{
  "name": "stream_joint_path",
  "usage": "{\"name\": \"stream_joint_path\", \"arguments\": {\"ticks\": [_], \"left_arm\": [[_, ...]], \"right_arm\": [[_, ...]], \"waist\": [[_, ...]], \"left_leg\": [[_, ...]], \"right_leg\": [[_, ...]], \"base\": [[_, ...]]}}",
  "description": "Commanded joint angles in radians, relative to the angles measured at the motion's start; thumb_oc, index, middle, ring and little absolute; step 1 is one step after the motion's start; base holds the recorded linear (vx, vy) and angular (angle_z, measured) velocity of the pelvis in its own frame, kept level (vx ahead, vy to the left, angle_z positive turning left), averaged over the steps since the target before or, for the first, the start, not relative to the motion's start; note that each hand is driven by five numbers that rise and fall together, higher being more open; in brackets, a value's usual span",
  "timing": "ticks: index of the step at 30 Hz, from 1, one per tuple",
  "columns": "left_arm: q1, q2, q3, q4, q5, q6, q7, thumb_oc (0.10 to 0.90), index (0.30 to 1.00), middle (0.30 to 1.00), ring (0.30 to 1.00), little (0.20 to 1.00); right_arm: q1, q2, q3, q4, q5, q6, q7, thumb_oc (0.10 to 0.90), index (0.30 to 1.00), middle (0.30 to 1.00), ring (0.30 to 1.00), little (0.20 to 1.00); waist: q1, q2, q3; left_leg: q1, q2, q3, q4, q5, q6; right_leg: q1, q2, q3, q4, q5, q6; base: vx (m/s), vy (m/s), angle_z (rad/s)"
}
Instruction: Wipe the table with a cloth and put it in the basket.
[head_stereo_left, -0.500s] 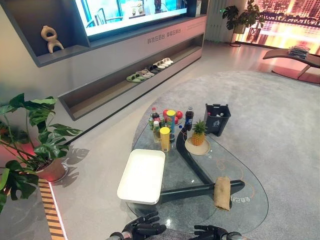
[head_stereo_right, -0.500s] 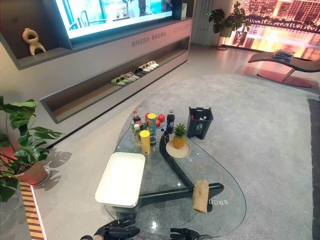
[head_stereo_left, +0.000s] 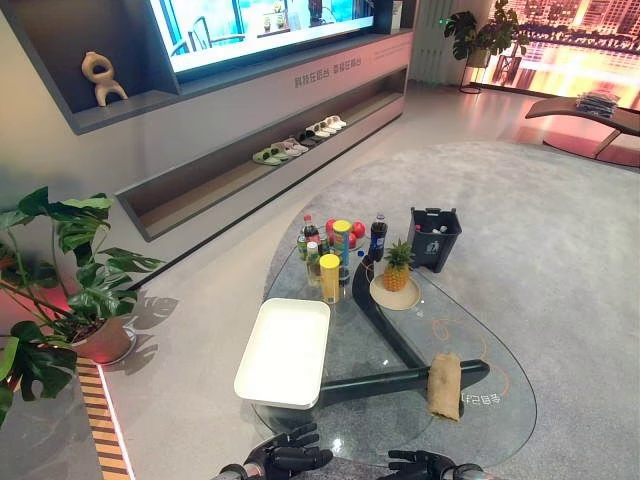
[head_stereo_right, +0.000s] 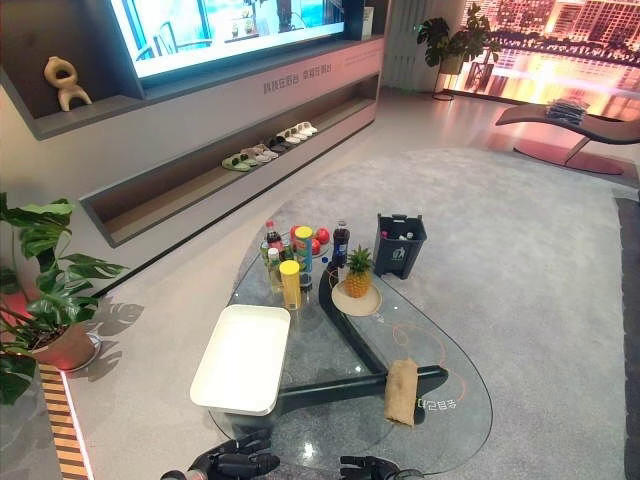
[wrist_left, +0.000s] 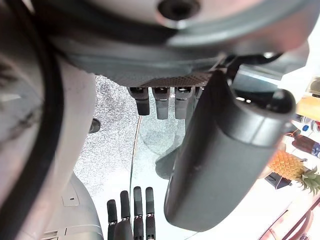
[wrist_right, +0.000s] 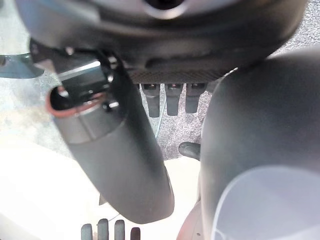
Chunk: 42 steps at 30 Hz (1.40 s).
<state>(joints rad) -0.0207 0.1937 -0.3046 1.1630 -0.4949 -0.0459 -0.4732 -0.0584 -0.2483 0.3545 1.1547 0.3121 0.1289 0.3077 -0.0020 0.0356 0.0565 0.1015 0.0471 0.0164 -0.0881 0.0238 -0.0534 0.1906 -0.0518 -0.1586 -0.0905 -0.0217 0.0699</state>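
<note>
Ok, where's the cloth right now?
In the left eye view the cloth lies near-right on the glass table, right of the white tray, beyond the right hand.

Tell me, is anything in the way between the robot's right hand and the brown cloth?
Nothing visible is. The right hand is at the glass table's near edge, and the cloth lies just beyond it on bare glass. The bottles and pineapple stand at the far end.
</note>
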Motion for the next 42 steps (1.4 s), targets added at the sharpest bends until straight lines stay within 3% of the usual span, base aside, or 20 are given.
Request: {"name": "stream_joint_path", "arguments": {"ticks": [1, 12, 22, 26, 31, 35, 42], "left_arm": [[-0.07, -0.028, -0.031, 0.034, -0.021, -0.018, -0.051, 0.8, 0.9, 0.9, 0.9, 0.9], [-0.058, -0.026, -0.043, -0.007, -0.053, -0.026, -0.027, 0.8, 0.9, 0.9, 0.9, 0.9], [-0.08, -0.013, -0.076, -0.112, -0.128, -0.03, 0.026, 0.8, 0.9, 0.9, 0.9, 0.9], [-0.131, 0.004, -0.098, -0.169, -0.185, -0.023, 0.044, 0.8, 0.9, 0.9, 0.9, 0.9], [-0.127, 0.019, -0.11, -0.215, -0.186, -0.013, 0.058, 0.8, 0.9, 0.9, 0.9, 0.9], [-0.141, 0.024, -0.119, -0.238, -0.199, -0.025, 0.1, 0.8, 0.9, 0.9, 0.9, 0.9], [-0.168, 0.017, -0.133, -0.254, -0.231, -0.043, 0.117, 0.8, 0.9, 0.9, 0.9, 0.9]], "right_arm": [[-0.053, 0.027, 0.03, 0.022, -0.028, -0.046, -0.013, 0.8, 0.9, 0.9, 0.9, 0.9], [-0.044, 0.014, 0.05, -0.073, -0.037, -0.104, -0.094, 0.8, 0.9, 0.9, 0.9, 0.9], [-0.06, -0.012, 0.081, -0.307, -0.006, -0.182, -0.269, 0.8, 0.9, 0.9, 0.9, 0.9], [-0.106, -0.049, 0.098, -0.481, -0.019, -0.202, -0.386, 0.8, 0.9, 0.9, 0.9, 0.9], [-0.108, -0.071, 0.092, -0.601, -0.038, -0.228, -0.493, 0.8, 0.9, 0.9, 0.9, 0.9], [-0.131, -0.095, 0.063, -0.723, -0.071, -0.279, -0.69, 0.8, 0.9, 0.9, 0.9, 0.9], [-0.178, -0.126, -0.008, -0.855, -0.119, -0.313, -0.906, 0.8, 0.9, 0.9, 0.9, 0.9]], "waist": [[0.018, -0.043, 0.027], [0.014, -0.046, 0.063], [-0.006, -0.05, 0.171], [-0.028, -0.05, 0.269], [-0.042, -0.049, 0.307], [-0.058, -0.06, 0.352], [-0.078, -0.06, 0.422]], "left_leg": [[0.033, -0.036, 0.029, 0.031, -0.076, 0.024], [-0.007, -0.039, 0.027, 0.043, -0.071, 0.028], [-0.127, -0.045, 0.033, 0.112, -0.075, 0.038], [-0.239, -0.058, 0.041, 0.193, -0.071, 0.043], [-0.262, -0.06, 0.048, 0.186, -0.066, 0.049], [-0.313, -0.061, 0.067, 0.217, -0.068, 0.052], [-0.396, -0.056, 0.085, 0.307, -0.087, 0.055]], "right_leg": [[-0.059, -0.022, 0.035, 0.003, 0.022, 0.011], [-0.098, -0.017, 0.046, 0.007, 0.032, 0.012], [-0.215, -0.012, 0.074, 0.037, 0.05, 0.004], [-0.312, -0.007, 0.085, 0.091, 0.058, -0.008], [-0.353, -0.001, 0.099, 0.107, 0.061, -0.008], [-0.408, 0.004, 0.109, 0.137, 0.064, -0.007], [-0.478, 0.004, 0.115, 0.193, 0.061, -0.017]], "base": [[0.0, 0.0, 0.0], [-0.01, -0.001, 0.0], [-0.08, -0.021, -0.01], [-0.18, 0.003, 0.0], [-0.04, 0.006, -0.03], [-0.06, -0.013, -0.15], [-0.02, 0.006, -0.09]]}}
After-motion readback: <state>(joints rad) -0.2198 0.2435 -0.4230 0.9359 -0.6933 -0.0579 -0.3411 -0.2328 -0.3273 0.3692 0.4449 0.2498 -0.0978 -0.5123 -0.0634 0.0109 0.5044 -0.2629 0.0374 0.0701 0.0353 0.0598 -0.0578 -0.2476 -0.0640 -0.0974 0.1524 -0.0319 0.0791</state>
